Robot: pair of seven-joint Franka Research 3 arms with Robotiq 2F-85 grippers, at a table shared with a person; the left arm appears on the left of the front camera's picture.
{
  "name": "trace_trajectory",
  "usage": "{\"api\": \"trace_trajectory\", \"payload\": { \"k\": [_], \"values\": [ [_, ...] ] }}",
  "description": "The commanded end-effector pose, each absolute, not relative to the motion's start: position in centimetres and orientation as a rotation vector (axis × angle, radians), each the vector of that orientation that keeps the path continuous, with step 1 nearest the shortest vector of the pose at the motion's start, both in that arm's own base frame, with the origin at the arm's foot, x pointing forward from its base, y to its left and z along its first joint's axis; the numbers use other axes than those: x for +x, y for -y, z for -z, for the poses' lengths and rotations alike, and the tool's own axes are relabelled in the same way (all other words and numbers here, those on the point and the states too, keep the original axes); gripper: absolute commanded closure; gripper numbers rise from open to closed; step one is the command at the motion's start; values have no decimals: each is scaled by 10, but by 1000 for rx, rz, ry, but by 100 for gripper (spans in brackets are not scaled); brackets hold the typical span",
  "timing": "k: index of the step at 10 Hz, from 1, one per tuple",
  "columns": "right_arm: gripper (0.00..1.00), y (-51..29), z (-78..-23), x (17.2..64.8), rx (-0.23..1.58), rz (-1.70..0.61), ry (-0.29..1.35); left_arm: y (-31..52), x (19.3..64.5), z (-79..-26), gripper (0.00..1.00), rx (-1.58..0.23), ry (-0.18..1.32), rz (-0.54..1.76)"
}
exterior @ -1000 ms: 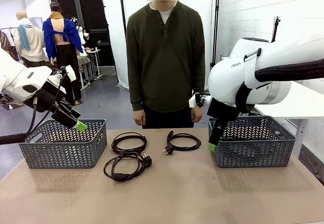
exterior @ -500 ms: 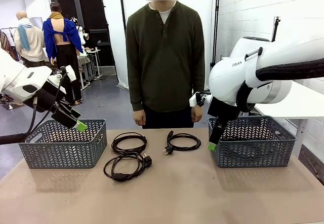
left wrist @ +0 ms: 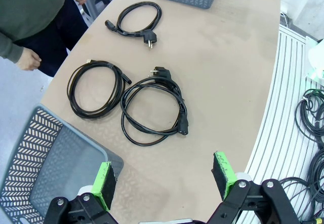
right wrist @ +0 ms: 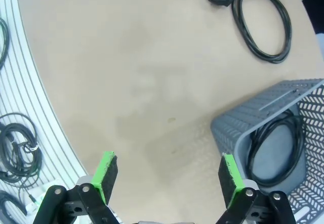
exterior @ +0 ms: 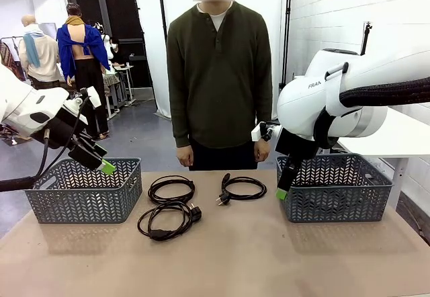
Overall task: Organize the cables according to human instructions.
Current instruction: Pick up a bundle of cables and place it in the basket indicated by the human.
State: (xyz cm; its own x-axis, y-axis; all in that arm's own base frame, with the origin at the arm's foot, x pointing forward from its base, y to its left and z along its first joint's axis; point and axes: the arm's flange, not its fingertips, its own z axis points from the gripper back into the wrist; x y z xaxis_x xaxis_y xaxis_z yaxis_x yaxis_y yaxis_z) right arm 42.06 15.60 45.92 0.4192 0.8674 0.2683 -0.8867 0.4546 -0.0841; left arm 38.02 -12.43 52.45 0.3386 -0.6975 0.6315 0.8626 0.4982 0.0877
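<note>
Left hand (exterior: 102,164) was spread wide and empty, parked over the near rim of the left basket (exterior: 84,193). Right hand (exterior: 281,191) was also spread and empty, hanging at the inner corner of the right basket (exterior: 336,196).

Three cables lay loose on the tabletop (exterior: 269,257) between the hands. The double coil (exterior: 168,220) and single coil (exterior: 171,189) sat ahead of the left hand, close together; couldn't tell if they touched. The third coil (exterior: 240,188) lay just beside the right hand. The fourth coil (right wrist: 276,143) was inside the right basket, below that hand.

My read: both hands sat open and off the cables because the person (exterior: 218,75) gave no cue, arms down, nothing pointed at. Each hand by its own basket looked like a ready stance: short reach to a coil, short drop in.
</note>
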Motion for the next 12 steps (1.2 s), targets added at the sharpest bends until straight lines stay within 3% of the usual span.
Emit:
{"api": "trace_trajectory", "payload": {
  "k": [1,12],
  "values": [
    [0,-156,-459,421,70,-1099,290,122,381,-522,0,-302,672,1043],
    [0,-156,-459,421,70,-1099,290,122,381,-522,0,-302,672,1043]
  ]
}}
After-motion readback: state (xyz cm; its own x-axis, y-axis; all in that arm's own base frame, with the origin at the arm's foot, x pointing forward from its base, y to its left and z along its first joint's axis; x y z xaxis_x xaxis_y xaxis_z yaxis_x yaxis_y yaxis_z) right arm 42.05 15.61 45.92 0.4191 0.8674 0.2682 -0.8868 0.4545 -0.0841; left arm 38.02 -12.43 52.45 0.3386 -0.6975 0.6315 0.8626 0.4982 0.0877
